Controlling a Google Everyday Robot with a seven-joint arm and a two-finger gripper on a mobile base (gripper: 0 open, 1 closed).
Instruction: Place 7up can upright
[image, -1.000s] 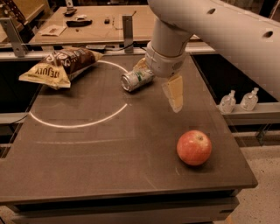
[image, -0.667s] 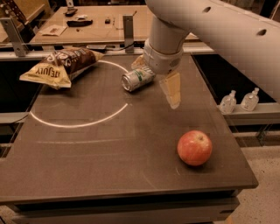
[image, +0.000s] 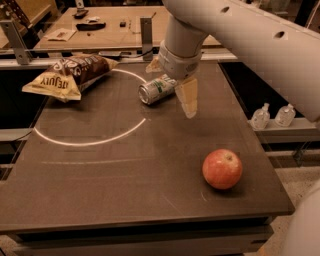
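Plainly the job is barely begun: the can (image: 156, 90) lies on its side toward the back of the bench (image: 125, 190). The pincer (image: 171, 89) hangs over it, spread wide, seemingly straddling but not clamping it; gripping, tipping upright and releasing are all left

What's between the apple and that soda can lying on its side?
In the camera view, only bare table lies between the apple and the 7up can; the gripper hangs at the can's end nearer the apple.
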